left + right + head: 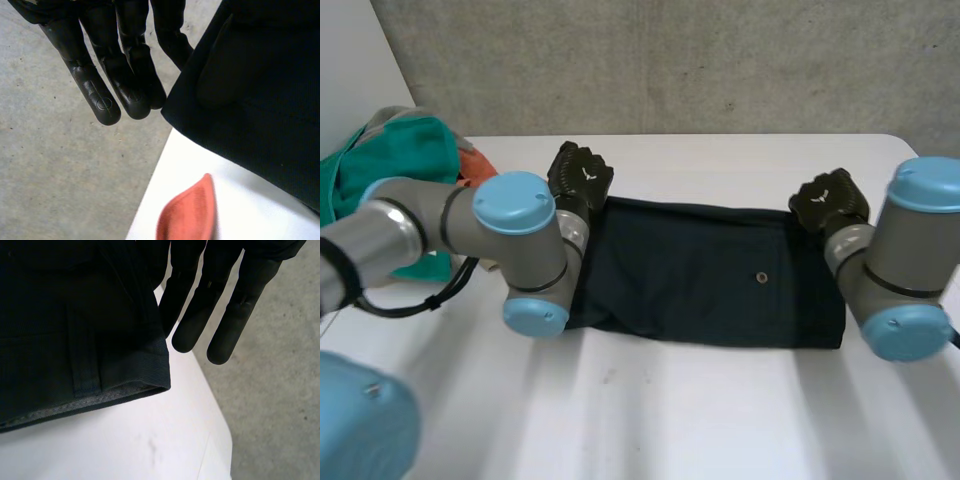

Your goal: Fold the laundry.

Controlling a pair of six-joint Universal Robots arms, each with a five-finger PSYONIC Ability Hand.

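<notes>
White table (720, 420) carries a dark garment (710, 275), left hand (95, 85) and right hand (237, 315) closed on its far corners.

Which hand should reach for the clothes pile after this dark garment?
Left, likely. The clothes pile lies beside the left arm, and the left hand sits at the far corner of the dark garment, nearest it. The right hand is at the opposite far corner.
</notes>
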